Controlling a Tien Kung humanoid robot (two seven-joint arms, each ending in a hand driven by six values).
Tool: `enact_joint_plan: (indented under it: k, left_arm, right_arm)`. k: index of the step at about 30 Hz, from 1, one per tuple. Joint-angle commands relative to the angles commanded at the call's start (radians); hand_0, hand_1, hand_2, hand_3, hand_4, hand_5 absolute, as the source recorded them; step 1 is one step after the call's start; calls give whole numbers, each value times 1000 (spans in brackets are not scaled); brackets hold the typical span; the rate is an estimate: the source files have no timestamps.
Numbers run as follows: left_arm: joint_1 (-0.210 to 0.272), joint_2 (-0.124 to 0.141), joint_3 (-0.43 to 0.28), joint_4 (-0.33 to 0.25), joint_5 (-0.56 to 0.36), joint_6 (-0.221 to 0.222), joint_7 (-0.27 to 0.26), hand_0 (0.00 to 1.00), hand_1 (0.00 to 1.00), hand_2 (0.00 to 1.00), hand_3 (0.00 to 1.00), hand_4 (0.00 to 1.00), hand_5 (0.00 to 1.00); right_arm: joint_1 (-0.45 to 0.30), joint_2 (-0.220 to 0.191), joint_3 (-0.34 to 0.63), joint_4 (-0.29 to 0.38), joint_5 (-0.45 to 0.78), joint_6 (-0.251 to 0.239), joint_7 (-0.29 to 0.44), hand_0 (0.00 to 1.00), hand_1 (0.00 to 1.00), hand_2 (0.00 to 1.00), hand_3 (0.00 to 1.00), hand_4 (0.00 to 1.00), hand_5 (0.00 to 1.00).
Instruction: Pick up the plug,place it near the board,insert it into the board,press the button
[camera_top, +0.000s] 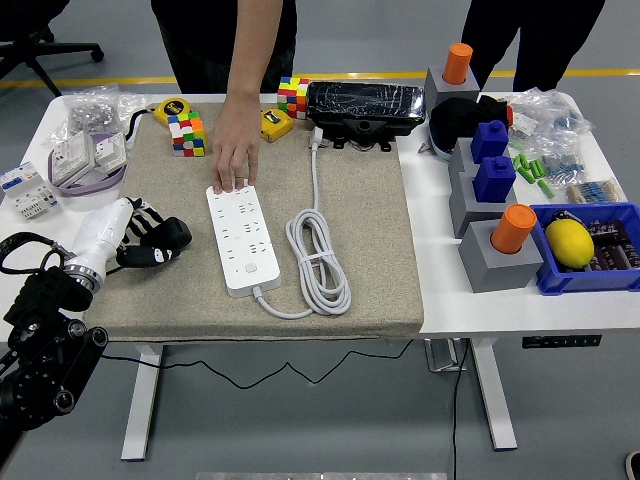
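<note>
A white power strip (241, 238) lies lengthwise on the beige mat (360, 230), its button end towards me. Its white cable (318, 258) is coiled to its right and runs to the far side. A person's hand (232, 150) presses down on the strip's far end. My left hand (158, 240), on a white forearm, hovers over the mat's left edge, left of the strip and apart from it. It is shut on a black plug (172, 237). My right arm is out of the picture.
Two colour cubes (186, 132) (293, 95), a yellow tape measure (170, 108) and a black device (365, 105) stand at the mat's far edge. White sockets (75, 155) lie at far left. Grey blocks with orange and blue pieces (495, 240) and a blue bin (590, 250) stand on the right.
</note>
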Motion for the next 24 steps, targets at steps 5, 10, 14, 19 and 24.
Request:
enact_joint_plan:
  k: [5,10,14,19,24]
  left_arm:
    - [0,0,2,-3,8,5,3,284,389,451,520,868,75]
    - [-2,-1,2,-9,22,9,11,272,327,416,523,823,36]
    - [-2,-3,3,-10,28,12,13,268,319,422,529,798,2]
    - [-2,-4,5,-11,35,16,14,268,319,422,529,798,2]
    - [-2,-1,7,-21,42,19,18,261,304,413,532,774,2]
  right_arm:
    - [2,-1,4,0,-1,-1,1,831,806,780,810,998,998]
    - [1,-1,3,0,0,-1,2,831,806,780,813,998,998]
    - [1,0,5,0,1,0,3,831,806,780,811,998,998]
    - [1,0,6,0,2,-1,3,831,806,780,811,998,998]
    - [1,-1,6,0,2,-1,2,832,806,780,811,998,998]
